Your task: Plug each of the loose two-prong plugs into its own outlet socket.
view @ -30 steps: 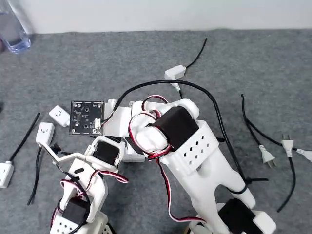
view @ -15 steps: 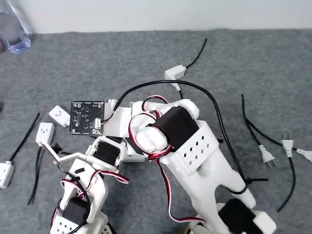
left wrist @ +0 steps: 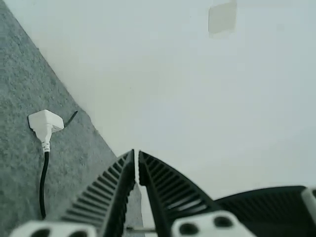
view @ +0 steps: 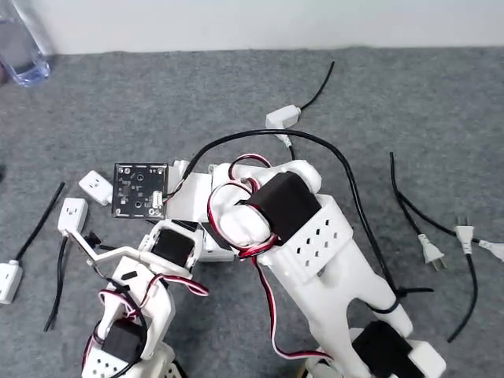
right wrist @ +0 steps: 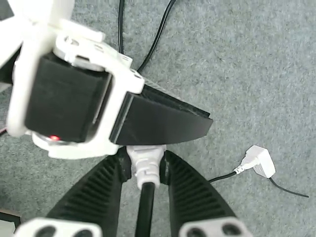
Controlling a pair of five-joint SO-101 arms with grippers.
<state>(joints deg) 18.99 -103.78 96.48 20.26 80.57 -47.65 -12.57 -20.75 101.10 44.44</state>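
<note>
1. The right arm (view: 315, 244) stretches from the near edge to the middle of the table (view: 409, 118). The left arm (view: 134, 307) stands just beside it and bends in under its wrist.
2. The right pincer (right wrist: 144, 159) is pinching a white plug (right wrist: 146, 170) by its body. The black cord (right wrist: 144, 212) of this plug runs back between the two fingers.
3. The left pincer (left wrist: 136, 155) is pressed together with nothing inside. It points toward the white wall, above a white block (left wrist: 45, 122) that lies on the table.
4. The black finger (right wrist: 158, 118) of the left arm covers the front of the white plug, so its prongs cannot be seen.
5. A loose plug (view: 430, 252) and a second loose plug (view: 465, 232) lie at the right side of the table, well apart from both arms.
6. At the left side lie a socket block (view: 96, 187) and a second socket block (view: 72, 215), both with their holes facing up. A third socket block (view: 8, 281) is cut off by the edge.
7. A clear bottle (view: 20, 47) in the far left corner is also cut off. What it holds I cannot tell.
</note>
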